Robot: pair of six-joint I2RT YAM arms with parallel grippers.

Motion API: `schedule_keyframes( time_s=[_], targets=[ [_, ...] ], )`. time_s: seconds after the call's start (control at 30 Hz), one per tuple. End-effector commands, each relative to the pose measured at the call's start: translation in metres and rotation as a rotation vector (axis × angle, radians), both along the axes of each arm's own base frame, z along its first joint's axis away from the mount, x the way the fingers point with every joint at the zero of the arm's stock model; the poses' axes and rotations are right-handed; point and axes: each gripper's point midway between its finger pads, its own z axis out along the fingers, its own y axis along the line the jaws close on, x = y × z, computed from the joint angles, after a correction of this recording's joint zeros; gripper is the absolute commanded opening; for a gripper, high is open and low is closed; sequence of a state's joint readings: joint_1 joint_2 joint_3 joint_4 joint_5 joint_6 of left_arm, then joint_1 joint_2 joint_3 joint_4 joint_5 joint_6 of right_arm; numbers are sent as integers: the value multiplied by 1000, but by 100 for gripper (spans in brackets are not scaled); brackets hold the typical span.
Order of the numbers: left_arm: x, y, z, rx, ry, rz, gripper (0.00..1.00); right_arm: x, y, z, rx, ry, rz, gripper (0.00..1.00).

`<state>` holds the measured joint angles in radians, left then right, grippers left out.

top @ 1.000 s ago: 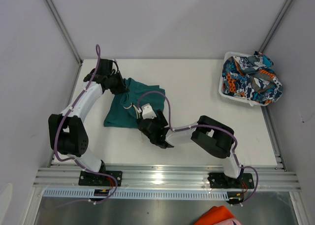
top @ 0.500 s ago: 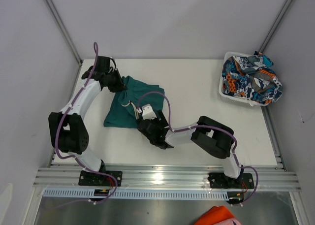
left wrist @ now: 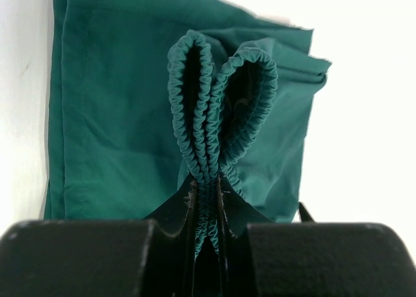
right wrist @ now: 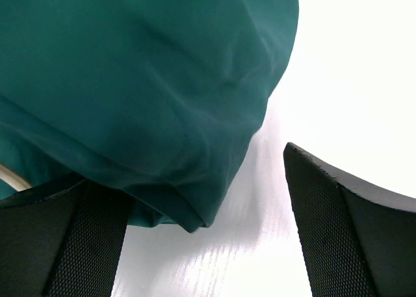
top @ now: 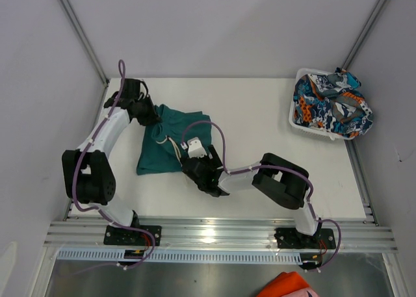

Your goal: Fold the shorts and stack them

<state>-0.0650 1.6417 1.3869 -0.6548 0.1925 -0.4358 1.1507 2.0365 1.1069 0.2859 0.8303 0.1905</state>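
Note:
The dark teal-green shorts (top: pixel 168 140) lie rumpled on the white table at the left. My left gripper (top: pixel 148 113) is at their far-left corner, shut on the gathered elastic waistband (left wrist: pixel 207 147), which stands up in folds from the jaws (left wrist: pixel 207 203). My right gripper (top: pixel 190 166) is open at the shorts' near-right edge; in the right wrist view a teal hem (right wrist: pixel 162 115) hangs between the spread fingers (right wrist: pixel 351 232), close to the left one. A pale drawstring (top: pixel 174 147) shows. The printed shorts (top: pixel 331 102) lie heaped in the basket at the far right.
A white mesh basket (top: pixel 292 119) stands at the table's far-right corner. An orange cloth (top: pixel 289 285) lies below the rail at the bottom. Grey walls close in the table on the left, the far side and the right.
My left gripper has moved a little left with the waistband, dragging the teal shorts leftward. My right gripper has barely moved.

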Motion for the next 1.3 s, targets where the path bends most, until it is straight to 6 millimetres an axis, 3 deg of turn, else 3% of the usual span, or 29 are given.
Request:
schedule_keyframes(
  time_s=[0.0, 0.03, 0.07, 0.13, 0.33, 0.53, 0.57, 0.7, 0.83, 0.93, 1.03, 1.27],
  targets=[
    [-10, 2, 17, -8, -68, 10, 8, 0, -6, -11, -30, 11, -25, 91],
    [-9, 1, 21, -19, -96, 10, 7, 1, -6, -13, -34, 13, -27, 91],
    [-18, 0, 12, -25, -77, 14, 6, 0, -6, -13, -36, 15, -26, 90],
    [-21, 2, 25, -33, -135, 34, 6, 4, -6, -14, -34, 24, -35, 89],
    [-36, 18, 17, -2, -129, 89, 4, 7, -7, -16, -21, 43, -37, 87],
    [-34, 27, 10, -17, -131, 99, 4, 6, -7, -18, -26, 51, -31, 87],
    [-31, 40, 12, -18, -137, 135, 4, 6, -6, -18, -25, 51, -30, 87],
    [-34, 46, 14, -9, -143, 155, 3, 8, -7, -21, -23, 61, -38, 86],
    [-41, 52, 2, 4, -135, 185, 2, 9, -8, -22, -22, 64, -42, 86],
    [-52, 54, -26, -10, -103, 221, 0, 10, -7, -23, -22, 67, -47, 86],
    [-61, 55, -37, -32, -118, 269, 0, 13, -8, -23, -17, 71, -60, 86],
    [-72, 87, -53, 23, -139, 369, 0, 13, -9, -26, -2, 85, -59, 85]
  ],
)
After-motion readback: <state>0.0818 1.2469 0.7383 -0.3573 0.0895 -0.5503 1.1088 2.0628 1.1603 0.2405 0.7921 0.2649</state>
